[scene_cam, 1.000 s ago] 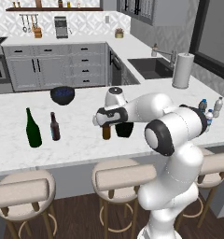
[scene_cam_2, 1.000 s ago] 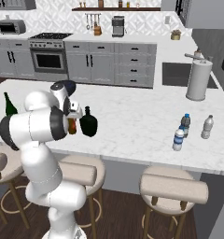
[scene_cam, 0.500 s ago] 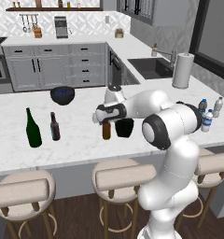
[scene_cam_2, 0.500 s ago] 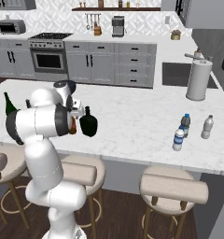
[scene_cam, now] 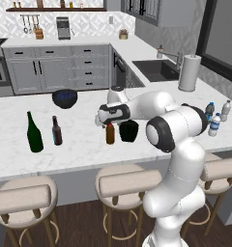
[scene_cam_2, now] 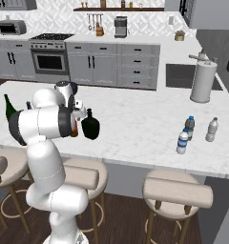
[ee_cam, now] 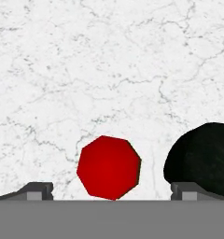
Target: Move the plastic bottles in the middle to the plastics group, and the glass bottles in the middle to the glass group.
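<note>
While upright, the amber bottle (scene_cam: 110,134) points its red top (ee_cam: 109,167) skyward.

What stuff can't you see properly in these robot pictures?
- Amber bottle: in the right base view the arm covers nearly all of it; the hand view gives just its red top.
- Black bottle: cut off by the hand view's right edge.
- Gripper: its fingertips barely poke up in the hand view.
- Water bottle labels: too small to read.

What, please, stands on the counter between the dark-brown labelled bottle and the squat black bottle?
The amber bottle with the reddish top, seen in the left base view, between brown bottle and black bottle.
</note>
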### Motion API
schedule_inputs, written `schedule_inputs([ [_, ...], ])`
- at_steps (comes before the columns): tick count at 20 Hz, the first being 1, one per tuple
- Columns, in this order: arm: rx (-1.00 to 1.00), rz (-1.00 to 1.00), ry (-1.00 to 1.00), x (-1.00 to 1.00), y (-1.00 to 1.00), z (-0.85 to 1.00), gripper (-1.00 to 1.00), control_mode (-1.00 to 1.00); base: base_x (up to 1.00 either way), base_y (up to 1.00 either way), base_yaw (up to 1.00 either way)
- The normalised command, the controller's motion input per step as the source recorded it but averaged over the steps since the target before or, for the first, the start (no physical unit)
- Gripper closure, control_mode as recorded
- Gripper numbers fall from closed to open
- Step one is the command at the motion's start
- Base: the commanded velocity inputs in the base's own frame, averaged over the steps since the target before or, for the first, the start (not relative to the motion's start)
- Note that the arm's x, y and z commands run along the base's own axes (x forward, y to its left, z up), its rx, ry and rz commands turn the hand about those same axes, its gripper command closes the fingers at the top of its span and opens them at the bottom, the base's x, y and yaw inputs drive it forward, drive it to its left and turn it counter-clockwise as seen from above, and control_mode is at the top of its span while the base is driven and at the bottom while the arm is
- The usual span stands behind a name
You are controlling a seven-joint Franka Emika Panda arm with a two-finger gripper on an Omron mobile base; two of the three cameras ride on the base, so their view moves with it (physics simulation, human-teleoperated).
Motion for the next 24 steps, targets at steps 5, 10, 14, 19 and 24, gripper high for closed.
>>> schedule_inputs([
  [5, 0.00, -0.01, 0.00, 0.00, 0.01, -0.09, -1.00, -1.00, 0.00, 0.00, 0.00],
  [10, 0.00, -0.01, 0.00, 0.00, 0.00, -0.18, -1.00, -1.00, 0.00, 0.00, 0.00],
  [14, 0.00, 0.00, -0.06, 0.00, 0.00, -0.01, -1.00, -1.00, 0.00, 0.00, 0.00],
  [19, 0.00, 0.00, -0.11, 0.00, 0.00, -0.06, -1.00, -1.00, 0.00, 0.00, 0.00],
  [24, 0.00, 0.00, -0.02, 0.00, 0.00, -0.04, -1.00, -1.00, 0.00, 0.00, 0.00],
])
